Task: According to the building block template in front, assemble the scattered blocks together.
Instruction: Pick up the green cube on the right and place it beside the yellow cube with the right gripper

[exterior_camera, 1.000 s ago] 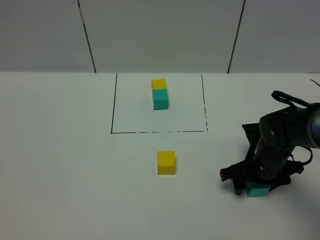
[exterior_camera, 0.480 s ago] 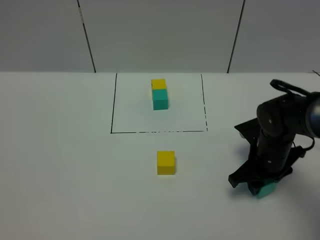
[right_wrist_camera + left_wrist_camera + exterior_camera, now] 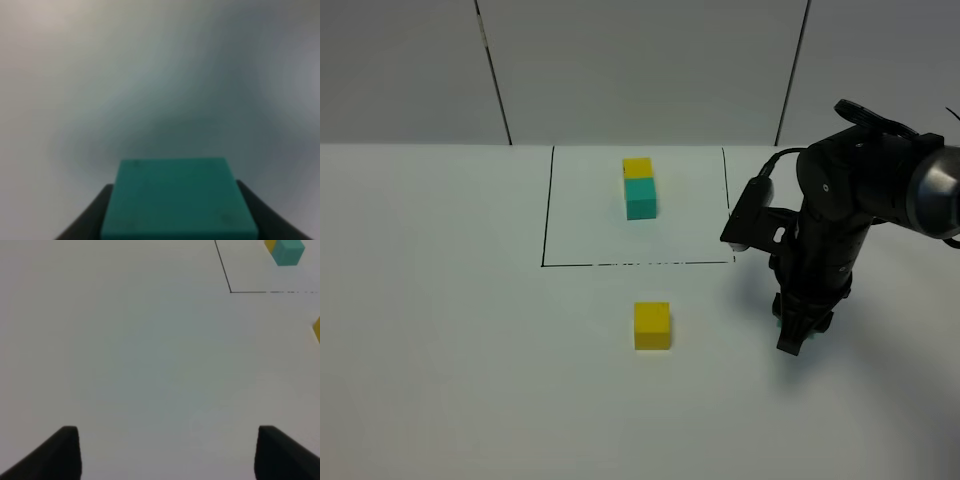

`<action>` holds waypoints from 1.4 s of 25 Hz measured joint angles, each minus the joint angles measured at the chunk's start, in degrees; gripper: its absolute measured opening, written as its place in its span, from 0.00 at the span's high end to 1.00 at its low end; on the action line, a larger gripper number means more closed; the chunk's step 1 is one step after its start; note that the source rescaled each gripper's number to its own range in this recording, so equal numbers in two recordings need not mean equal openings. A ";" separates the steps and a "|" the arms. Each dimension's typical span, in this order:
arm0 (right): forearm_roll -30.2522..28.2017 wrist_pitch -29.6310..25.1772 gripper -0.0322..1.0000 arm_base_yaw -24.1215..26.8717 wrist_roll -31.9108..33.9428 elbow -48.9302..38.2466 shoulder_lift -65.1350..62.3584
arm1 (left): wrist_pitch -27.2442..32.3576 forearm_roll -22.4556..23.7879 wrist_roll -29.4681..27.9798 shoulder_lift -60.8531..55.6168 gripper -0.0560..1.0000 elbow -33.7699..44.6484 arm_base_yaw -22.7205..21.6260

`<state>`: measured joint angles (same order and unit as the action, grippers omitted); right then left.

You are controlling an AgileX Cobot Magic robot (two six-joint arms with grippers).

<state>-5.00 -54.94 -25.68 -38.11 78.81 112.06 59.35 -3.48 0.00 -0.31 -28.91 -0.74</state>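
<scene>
The building block template, a yellow cube (image 3: pixel 638 168) joined to a teal cube (image 3: pixel 641 198), sits inside a black outline (image 3: pixel 545 215) at the back. Of the scattered blocks, the yellow one (image 3: pixel 652 325) lies in front of the outline. The teal one (image 3: pixel 177 200) fills the right wrist view between two dark fingers (image 3: pixel 92 217). My right gripper (image 3: pixel 790 338) is shut on it and points down, right of the yellow block; the arm hides almost all of the cube from above. My left gripper (image 3: pixel 170 455) stands open over bare table, with the template (image 3: pixel 287 251) far off.
The white table (image 3: pixel 440 330) stretches wide on the left and in front. A grey panelled wall (image 3: pixel 640 70) stands behind it. A sliver of the loose yellow block (image 3: pixel 317 327) shows at the edge of the left wrist view.
My right gripper closed on the teal block, lifted it off the table and carried it left and back, toward the outline's right front corner. The left gripper stayed still.
</scene>
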 joint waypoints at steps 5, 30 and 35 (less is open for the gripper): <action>0.33 0.13 0.95 -2.99 -7.47 0.12 1.30 | 0.00 0.00 0.00 0.00 0.38 0.00 0.00; 0.66 -5.04 0.95 -10.15 -13.47 20.13 20.40 | 0.00 0.00 0.00 0.00 0.38 0.00 0.00; 0.61 -4.15 0.95 -10.15 -13.47 20.13 20.43 | 0.00 0.00 0.00 0.00 0.38 0.00 0.00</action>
<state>-4.39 -59.09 -35.83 -51.58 98.94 132.48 59.35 -3.48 0.00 -0.31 -28.91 -0.74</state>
